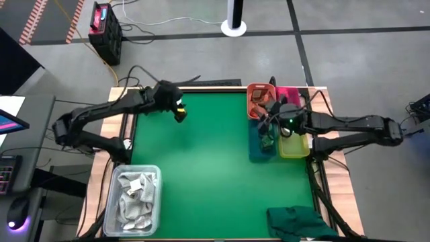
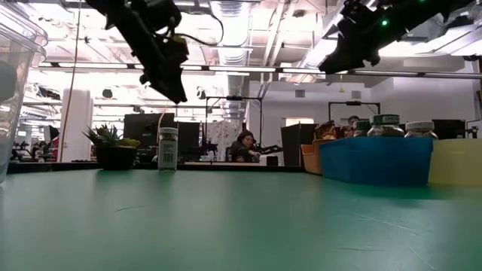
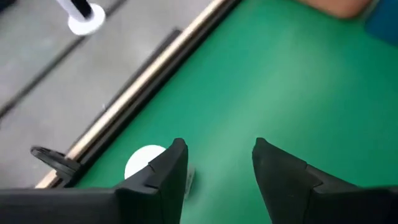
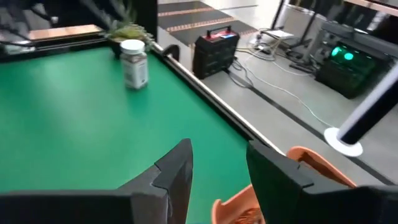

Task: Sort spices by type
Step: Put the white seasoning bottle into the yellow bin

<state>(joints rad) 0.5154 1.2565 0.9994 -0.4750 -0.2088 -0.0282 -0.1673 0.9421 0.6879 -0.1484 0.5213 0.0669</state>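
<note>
Bins sit in a cluster at the mat's right edge: orange bin (image 1: 257, 99), pink bin (image 1: 289, 95), blue bin (image 1: 261, 146), yellow bin (image 1: 294, 145). In the low view jars with dark lids stand in the blue bin, so most sorting looks done; which spice is where is too small to tell

One white-capped jar (image 4: 134, 63) stands alone, upright, at the mat's far left corner, next to the plant (image 2: 111, 147). It is likely the piece left to sort

Left gripper (image 3: 217, 163) hangs above that jar, tilted downward, fingers parted with nothing between them; the white cap (image 3: 144, 163) shows just past one finger, not yet between the two. My read: lining up for a pick

Right gripper (image 4: 219, 163) is raised over the bins, above the orange bin's rim, fingers apart and empty, moving

Tub of white rags (image 1: 134, 197) at near left, untouched
</note>
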